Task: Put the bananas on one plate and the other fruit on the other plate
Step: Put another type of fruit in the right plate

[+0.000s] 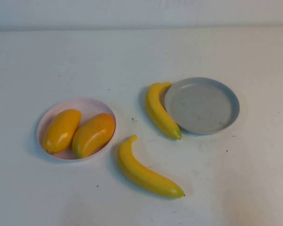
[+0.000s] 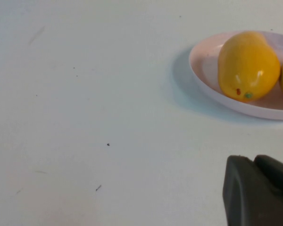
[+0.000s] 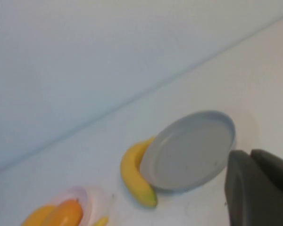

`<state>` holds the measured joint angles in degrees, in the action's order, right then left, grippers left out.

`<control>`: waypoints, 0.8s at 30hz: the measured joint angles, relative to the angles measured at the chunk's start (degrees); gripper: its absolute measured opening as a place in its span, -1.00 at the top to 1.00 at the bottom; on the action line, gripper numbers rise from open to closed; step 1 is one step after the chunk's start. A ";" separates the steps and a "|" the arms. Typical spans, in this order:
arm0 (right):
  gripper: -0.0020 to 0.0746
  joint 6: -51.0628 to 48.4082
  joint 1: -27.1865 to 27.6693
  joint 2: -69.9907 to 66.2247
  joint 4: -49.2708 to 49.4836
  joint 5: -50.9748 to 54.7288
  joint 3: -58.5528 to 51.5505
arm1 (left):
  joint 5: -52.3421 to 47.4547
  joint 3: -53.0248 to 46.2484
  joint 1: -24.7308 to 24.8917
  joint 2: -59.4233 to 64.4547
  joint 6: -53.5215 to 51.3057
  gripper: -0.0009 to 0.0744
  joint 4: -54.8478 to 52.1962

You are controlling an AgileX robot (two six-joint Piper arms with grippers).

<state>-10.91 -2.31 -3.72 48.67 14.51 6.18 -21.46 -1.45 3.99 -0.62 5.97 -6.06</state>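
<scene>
white desk point(image 1: 141, 52) | round grey-blue plate point(image 1: 203, 106) empty, right of centre; round pale pink plate point(image 1: 92, 107) left already carries both glossy orange-yellow mango-like fruits point(image 1: 61, 130) | two curved yellow plastic bananas point(image 1: 146, 172) on desk, one touching grey rim, both lying near-to-far; your right arm's nearer | left tool point(image 2: 259, 190), right tool point(image 3: 257, 188) off the fruit, holding nothing, opening: can't tell
</scene>
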 joint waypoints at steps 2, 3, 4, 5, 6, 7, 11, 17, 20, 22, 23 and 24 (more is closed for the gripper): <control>0.99 0.00 0.00 -5.43 -1.79 6.98 4.07 | 0.00 0.00 0.00 0.00 0.00 0.98 0.00; 0.99 0.00 0.00 -8.69 -3.77 10.99 6.49 | 0.00 0.00 0.00 0.00 0.00 0.98 0.00; 0.99 0.00 0.00 -12.23 -6.24 15.14 9.05 | 0.00 0.00 0.00 0.00 0.00 0.98 0.00; 0.99 0.00 0.00 -15.95 -9.16 19.24 11.63 | 0.00 0.00 0.00 0.00 0.00 0.98 0.00; 0.99 0.00 0.00 -18.99 -10.82 22.19 13.70 | 0.00 0.00 0.00 0.00 0.00 0.98 0.00; 0.99 0.00 0.00 -22.71 -12.50 25.45 16.20 | 0.00 0.00 0.00 0.00 0.00 0.98 0.00; 0.99 -2.06 0.00 -34.80 -15.56 32.86 24.84 | 0.00 0.00 0.00 0.00 0.00 0.98 0.00; 0.99 -3.83 -2.77 -49.67 -19.54 37.07 34.76 | 0.00 0.00 0.00 0.00 0.00 0.98 0.00; 0.99 -3.13 -9.25 -56.48 -22.61 37.31 39.33 | 0.00 0.00 0.00 0.00 0.00 0.98 0.00; 0.99 -2.88 -14.84 -61.43 -25.02 37.31 42.62 | 0.00 0.00 0.00 0.00 0.00 0.98 0.00; 0.99 -2.76 -16.58 -63.46 -25.93 37.31 43.69 | 0.00 0.00 0.00 0.00 0.00 0.98 0.00; 0.99 -2.76 -19.46 -66.04 -26.99 37.31 45.53 | 0.00 0.00 0.00 0.00 0.00 0.98 0.00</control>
<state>-13.67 -21.77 -69.75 21.69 51.82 51.71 -21.46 -1.45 3.99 -0.62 5.97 -6.06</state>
